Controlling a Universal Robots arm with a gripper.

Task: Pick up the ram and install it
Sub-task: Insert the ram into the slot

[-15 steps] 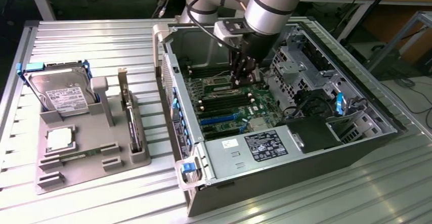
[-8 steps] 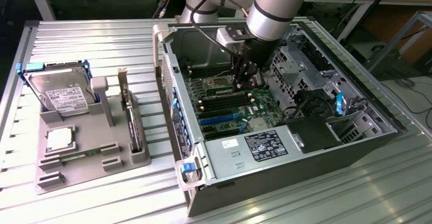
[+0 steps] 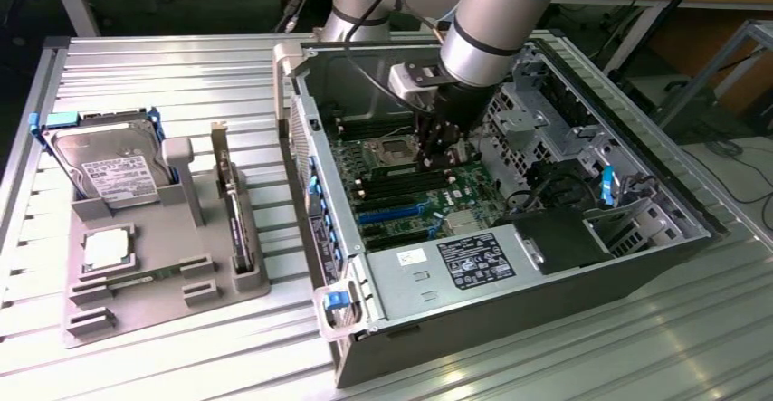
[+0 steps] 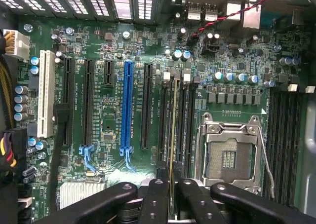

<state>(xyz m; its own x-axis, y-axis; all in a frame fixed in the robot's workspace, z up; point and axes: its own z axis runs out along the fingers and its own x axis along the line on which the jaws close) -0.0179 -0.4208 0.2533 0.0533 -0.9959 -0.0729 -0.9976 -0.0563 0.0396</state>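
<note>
No word or number can be read. A black label (image 3: pixel 483 259) with white print is seen on the power supply (image 3: pixel 459 279), near the gripper (image 3: pixel 433 152), and a small white sticker (image 3: pixel 412 257) is placed just beside it. A white printed label (image 3: pixel 121 176) is borne by the hard drive (image 3: pixel 85 147), well apart from the gripper to the exterior view's left. Along the slots (image 4: pixel 127 105) of the motherboard (image 4: pixel 108 51), just ahead of the gripper, white lettering (image 4: pixel 135 110) is printed, too fine to be read

Tray (image 3: pixel 136 315) at exterior view's left of computer case (image 3: pixel 508 333), ram (image 4: pixel 172 125) in end effector (image 4: pixel 173 187) inside
</note>
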